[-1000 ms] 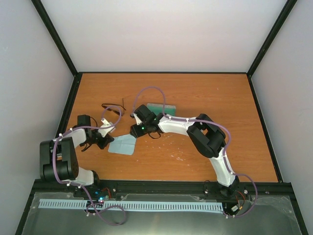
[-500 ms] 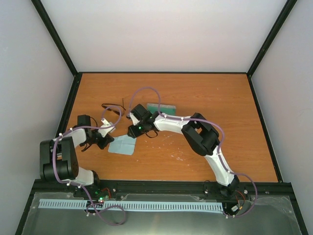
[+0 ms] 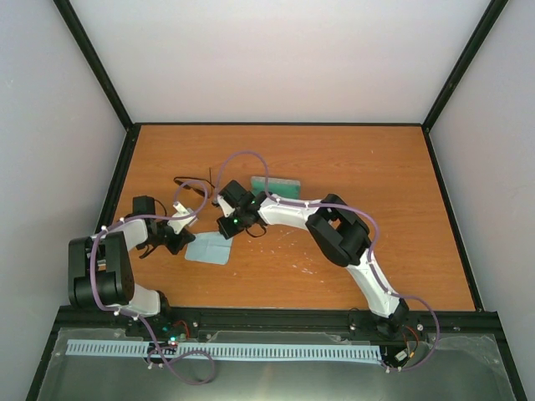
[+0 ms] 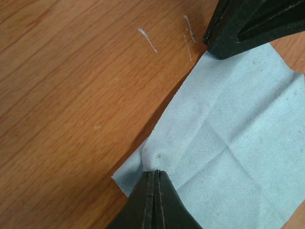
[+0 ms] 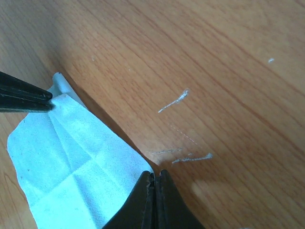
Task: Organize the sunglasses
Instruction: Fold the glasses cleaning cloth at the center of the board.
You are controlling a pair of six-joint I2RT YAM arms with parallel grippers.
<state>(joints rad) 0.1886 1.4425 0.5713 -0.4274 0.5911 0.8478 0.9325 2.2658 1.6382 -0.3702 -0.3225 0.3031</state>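
The sunglasses (image 3: 191, 185), thin black frame and slim arms, lie on the table at the back left, apart from both grippers. The grey case (image 3: 277, 185) with teal inside lies just behind the right arm. The light blue cloth (image 3: 209, 248) is between the grippers. My left gripper (image 3: 182, 242) is shut on the cloth's left corner (image 4: 143, 157). My right gripper (image 3: 226, 232) is shut on the cloth's far right corner (image 5: 138, 167). The cloth's pinched edge stands slightly off the table and casts a shadow. Each wrist view shows the other gripper's shut fingers (image 4: 248, 24) (image 5: 24, 98).
The orange wooden table (image 3: 359, 167) has black rails along its edges and white walls round it. White scratch marks (image 5: 183, 98) show on the wood beside the cloth. The right arm's elbow (image 3: 338, 234) stretches across the middle.
My right arm has swung a little to the left, uncovering more of the grey case. The left arm, the cloth and the sunglasses stay where they were.
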